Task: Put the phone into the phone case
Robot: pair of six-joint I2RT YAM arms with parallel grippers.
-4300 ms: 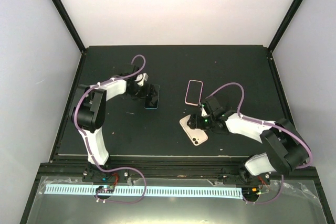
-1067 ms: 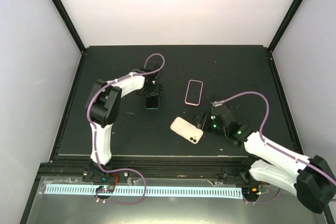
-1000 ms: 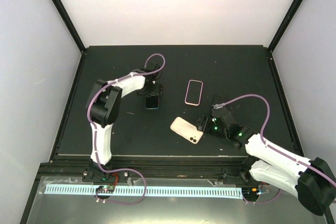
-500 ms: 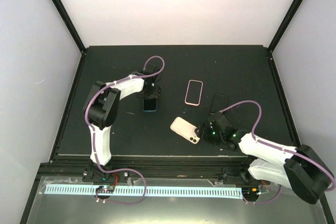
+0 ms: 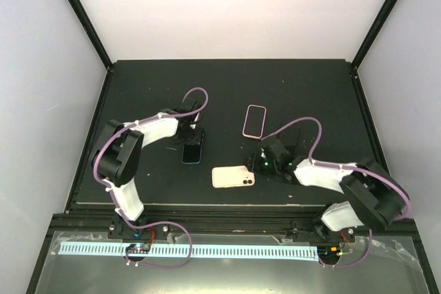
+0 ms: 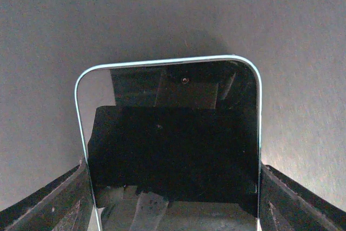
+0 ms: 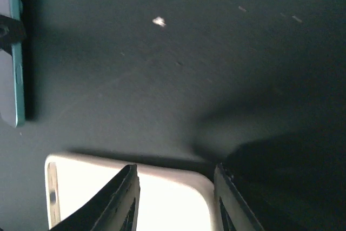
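The phone (image 5: 193,152) has a black screen and a light-blue rim and lies face up, left of centre. My left gripper (image 5: 192,142) straddles its width, and in the left wrist view both fingers (image 6: 81,201) press the phone's (image 6: 173,144) long edges. A cream shell with two camera holes, which I take for the phone case (image 5: 231,177), lies back up and crosswise near the front. My right gripper (image 5: 256,168) is at its right end and stands open. One finger (image 7: 127,198) hangs over the cream surface (image 7: 86,198), the other just past its rounded corner. The phone's edge (image 7: 16,63) shows at far left.
A pink-rimmed, phone-shaped piece (image 5: 254,121) lies flat behind the right gripper, apart from both arms. Black frame rails (image 5: 365,122) border the dark mat, with white walls behind. Small white crumbs (image 7: 158,21) dot the mat.
The cream case has swung from diagonal to crosswise and slid left. The right gripper came up to its end and narrowed. The left gripper closed on the phone and drew it nearer and leftward.
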